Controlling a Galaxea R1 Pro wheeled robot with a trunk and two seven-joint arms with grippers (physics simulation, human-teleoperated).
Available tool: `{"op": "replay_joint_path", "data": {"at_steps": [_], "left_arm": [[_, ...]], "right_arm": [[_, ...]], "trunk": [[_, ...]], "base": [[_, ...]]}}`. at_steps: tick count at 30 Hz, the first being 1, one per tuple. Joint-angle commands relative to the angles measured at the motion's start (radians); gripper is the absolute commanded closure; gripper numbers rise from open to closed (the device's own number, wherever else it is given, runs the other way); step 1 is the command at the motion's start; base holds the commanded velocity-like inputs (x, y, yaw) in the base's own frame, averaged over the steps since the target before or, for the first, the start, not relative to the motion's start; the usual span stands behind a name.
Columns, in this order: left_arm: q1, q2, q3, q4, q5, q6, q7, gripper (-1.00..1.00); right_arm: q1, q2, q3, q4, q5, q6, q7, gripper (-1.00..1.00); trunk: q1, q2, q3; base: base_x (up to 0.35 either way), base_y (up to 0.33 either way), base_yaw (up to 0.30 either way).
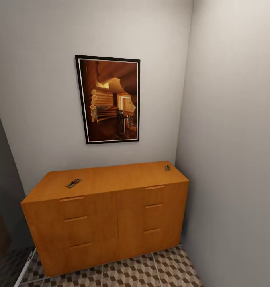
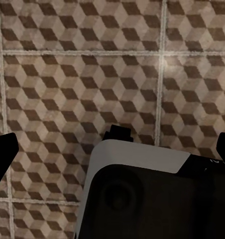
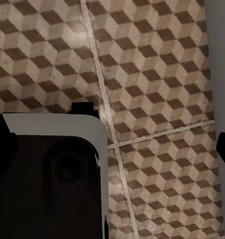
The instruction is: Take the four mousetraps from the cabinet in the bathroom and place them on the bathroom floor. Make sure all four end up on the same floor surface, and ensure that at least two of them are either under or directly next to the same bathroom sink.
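Note:
The wide orange-brown cabinet [image 1: 107, 215] stands against the back wall in a corner, all its drawers shut. Two mousetraps lie on its top: one [image 1: 73, 183] near the left front edge, and one [image 1: 167, 168] at the far right, close to the side wall. Any other traps are out of sight. The left wrist view looks down on the cube-patterned bathroom floor [image 2: 67, 74]. There my left gripper [image 2: 112, 149] is open, its dark fingertips [image 2: 3, 154] far apart with nothing between them. My right gripper [image 3: 112, 147] also hangs open and empty over the floor [image 3: 157, 74]. The sink is out of view.
A framed picture [image 1: 109, 99] hangs on the wall above the cabinet. A grey side wall [image 1: 230, 159] closes in on the right. A strip of tiled floor [image 1: 151, 271] shows before the cabinet. My own white and black base [image 2: 152, 194] sits under both wrist cameras.

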Motion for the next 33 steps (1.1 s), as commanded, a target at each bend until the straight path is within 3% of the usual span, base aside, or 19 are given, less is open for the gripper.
{"op": "replay_joint_path", "data": {"at_steps": [1,8,33], "left_arm": [[-0.001,0.0,0.003,0.001,0.005,-0.004,0.001,-1.0],[-0.001,-0.004,0.004,0.0,0.003,0.005,0.001,-1.0],[-0.001,-0.006,0.005,-0.003,-0.001,-0.007,0.002,-1.0]], "right_arm": [[-0.001,0.0,0.005,0.003,-0.003,-0.002,-0.002,-1.0],[-0.001,0.001,0.005,0.002,-0.004,-0.003,-0.002,-1.0],[-0.001,-0.001,0.005,0.002,-0.004,-0.003,-0.003,-1.0]], "trunk": [[0.0,-0.001,-0.001],[0.0,-0.001,-0.001],[0.0,-0.001,-0.001]], "base": [[0.01,0.0,0.0],[0.114,0.0,0.0],[0.259,0.0,0.0]]}}
